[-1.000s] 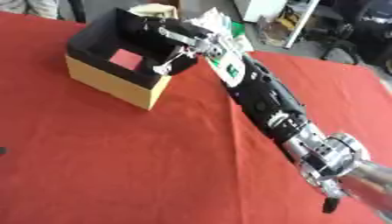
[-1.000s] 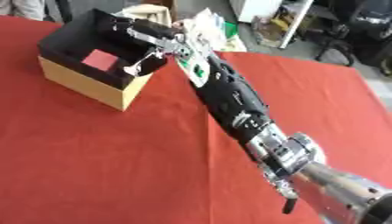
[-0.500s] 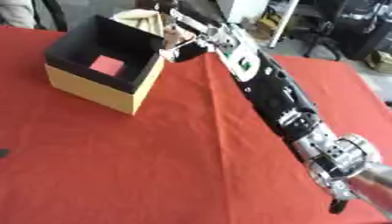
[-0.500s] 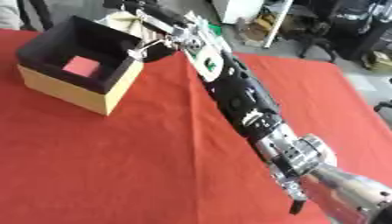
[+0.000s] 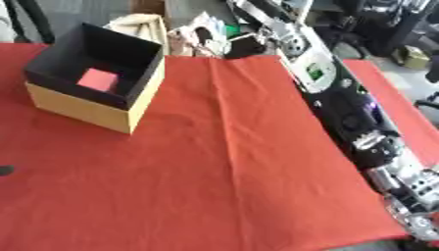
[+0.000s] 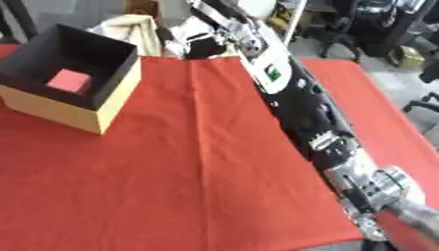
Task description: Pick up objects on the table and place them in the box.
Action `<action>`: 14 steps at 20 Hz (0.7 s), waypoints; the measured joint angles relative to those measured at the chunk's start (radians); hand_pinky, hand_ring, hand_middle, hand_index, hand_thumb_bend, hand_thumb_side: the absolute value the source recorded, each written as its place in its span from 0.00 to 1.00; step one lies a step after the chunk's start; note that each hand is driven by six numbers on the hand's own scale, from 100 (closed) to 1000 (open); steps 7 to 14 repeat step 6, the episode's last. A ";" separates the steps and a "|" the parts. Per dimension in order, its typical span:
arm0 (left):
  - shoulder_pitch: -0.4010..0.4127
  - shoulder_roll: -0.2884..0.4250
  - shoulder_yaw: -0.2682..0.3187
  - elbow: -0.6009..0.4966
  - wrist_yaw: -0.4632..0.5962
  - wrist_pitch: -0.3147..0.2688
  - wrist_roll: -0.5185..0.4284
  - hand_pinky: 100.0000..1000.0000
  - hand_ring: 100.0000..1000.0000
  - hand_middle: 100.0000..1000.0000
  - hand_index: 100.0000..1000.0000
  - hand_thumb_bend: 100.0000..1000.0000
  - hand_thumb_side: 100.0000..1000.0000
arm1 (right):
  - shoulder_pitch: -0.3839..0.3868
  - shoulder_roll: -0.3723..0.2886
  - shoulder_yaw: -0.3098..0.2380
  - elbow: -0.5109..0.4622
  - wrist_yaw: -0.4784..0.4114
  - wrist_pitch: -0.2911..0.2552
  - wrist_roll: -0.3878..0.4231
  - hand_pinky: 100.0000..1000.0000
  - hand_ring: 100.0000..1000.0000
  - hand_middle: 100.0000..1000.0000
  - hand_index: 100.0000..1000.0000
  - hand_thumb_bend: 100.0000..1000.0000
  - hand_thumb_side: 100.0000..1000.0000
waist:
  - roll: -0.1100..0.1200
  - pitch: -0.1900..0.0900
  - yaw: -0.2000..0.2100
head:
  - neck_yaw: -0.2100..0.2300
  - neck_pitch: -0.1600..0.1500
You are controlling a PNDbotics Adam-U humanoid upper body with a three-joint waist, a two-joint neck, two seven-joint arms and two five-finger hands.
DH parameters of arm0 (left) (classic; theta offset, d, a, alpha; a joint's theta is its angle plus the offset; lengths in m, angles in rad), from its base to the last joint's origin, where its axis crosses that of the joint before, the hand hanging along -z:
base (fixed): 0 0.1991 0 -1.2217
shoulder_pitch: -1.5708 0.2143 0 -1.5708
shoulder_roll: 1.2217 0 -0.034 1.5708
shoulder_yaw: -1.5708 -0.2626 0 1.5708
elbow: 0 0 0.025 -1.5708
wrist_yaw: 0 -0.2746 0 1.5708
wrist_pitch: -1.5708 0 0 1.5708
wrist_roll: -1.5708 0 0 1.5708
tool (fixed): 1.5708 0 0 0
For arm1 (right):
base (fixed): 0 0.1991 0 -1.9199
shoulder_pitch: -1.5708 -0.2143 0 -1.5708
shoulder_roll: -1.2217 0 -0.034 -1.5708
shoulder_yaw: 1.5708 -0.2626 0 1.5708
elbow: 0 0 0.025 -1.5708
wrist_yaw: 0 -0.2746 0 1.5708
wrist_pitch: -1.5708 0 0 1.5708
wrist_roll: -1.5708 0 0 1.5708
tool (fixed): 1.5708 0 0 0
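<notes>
The red block (image 5: 99,79) lies on the floor of the box (image 5: 129,105), near its middle, touching nothing else that can be seen. A second ago the right arm reached over the box's open top; half a second ago it was already off to the box's right, and now the arm (image 6: 291,98) stretches along the right side of the red-covered surface (image 5: 223,166) with its far end beyond the surface's back edge. The right hand (image 6: 199,37) sits there among pale clutter, well apart from the box; I cannot tell whether its fingers are straight or curled, and nothing can be seen in it. So the drop reads as finished: the block stays in the box while the arm has pulled away. No other loose object shows on the red cloth, so the task looks complete or close to it. A small dark shape (image 5: 4,170) shows at the left edge; it may be the left hand.
</notes>
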 measured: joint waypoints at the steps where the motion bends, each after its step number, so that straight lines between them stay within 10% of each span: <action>1: 0.002 0.000 0.004 0.001 -0.001 -0.002 0.004 0.78 1.00 0.91 0.90 0.00 0.36 | 0.018 -0.009 -0.004 -0.024 -0.015 0.007 -0.001 0.92 1.00 0.99 1.00 0.00 0.00 | 0.005 0.000 -0.010 | 0.006 0.000; 14: 0.008 0.007 0.024 0.001 -0.006 -0.010 0.024 0.78 1.00 0.90 0.90 0.00 0.35 | 0.130 -0.054 -0.033 -0.137 -0.095 0.037 -0.012 0.90 1.00 0.98 1.00 0.00 0.00 | 0.028 0.004 -0.065 | 0.029 0.000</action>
